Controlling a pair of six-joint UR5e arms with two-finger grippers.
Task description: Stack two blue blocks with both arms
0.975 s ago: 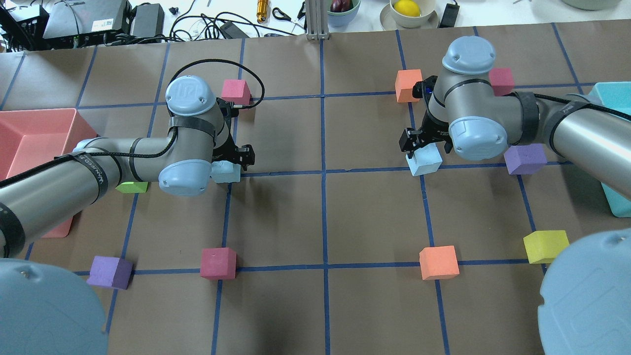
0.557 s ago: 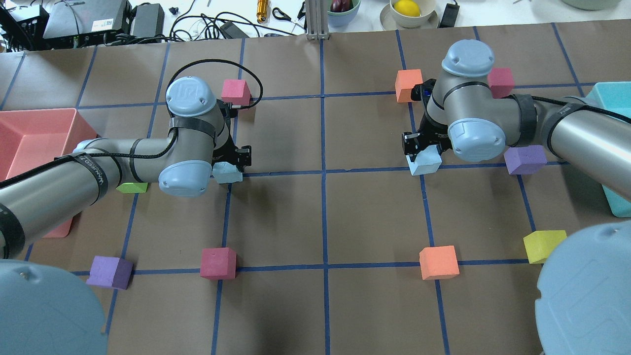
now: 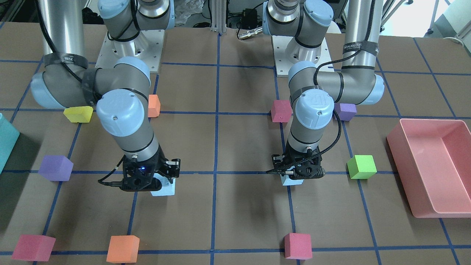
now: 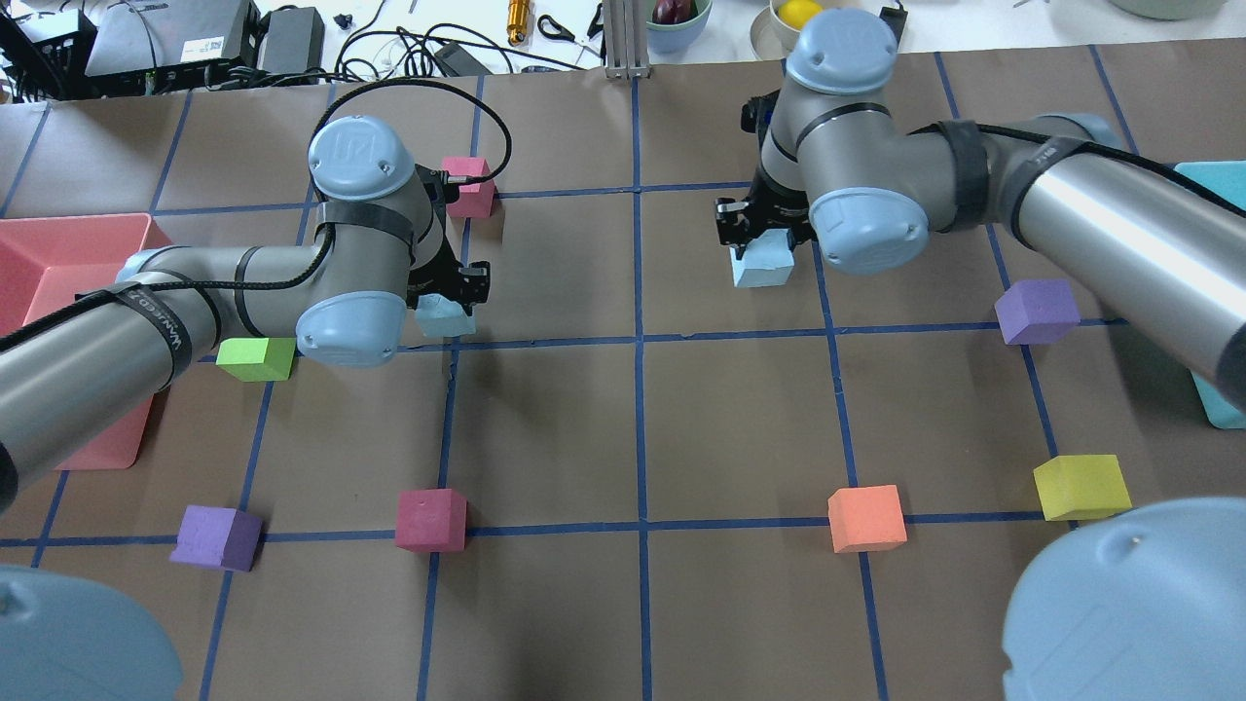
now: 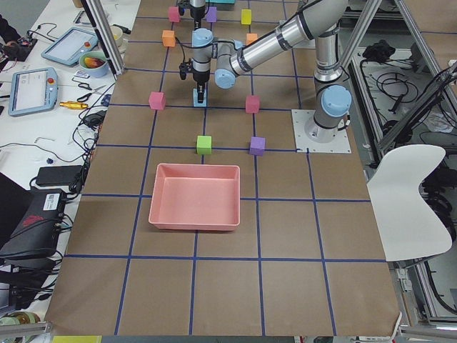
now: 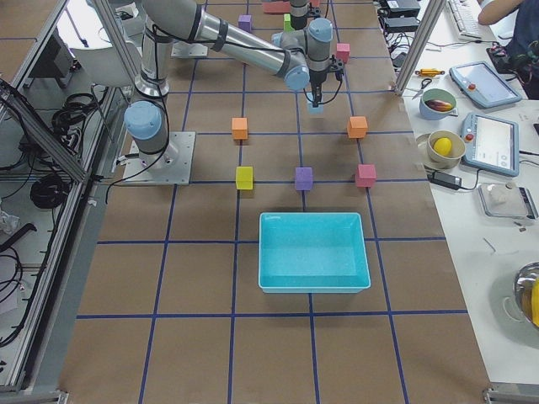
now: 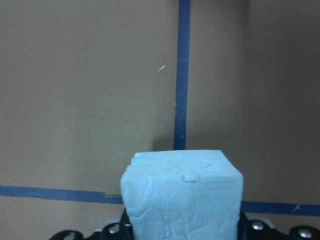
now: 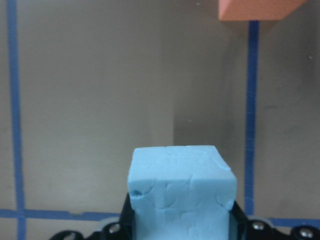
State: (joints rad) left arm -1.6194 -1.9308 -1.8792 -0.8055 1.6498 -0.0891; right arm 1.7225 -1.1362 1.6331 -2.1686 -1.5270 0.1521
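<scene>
I see my left gripper (image 4: 450,300) pinching one pale sky-blue foam cube (image 4: 443,319). My right gripper (image 4: 759,239) clamps the other sky-blue foam cube (image 4: 762,265).

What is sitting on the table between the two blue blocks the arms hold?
Nothing. In the overhead view, the stretch from the left block to the right block is bare brown table, crossed only by a blue tape line.

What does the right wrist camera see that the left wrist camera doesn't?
Only the right wrist view: a corner of an orange cube at the top edge, and two upright blue tape lines. Only the left wrist view: a pale fleck on the brown paper, beside a single upright tape line. Both: a pale blue block up close at the bottom.
</scene>
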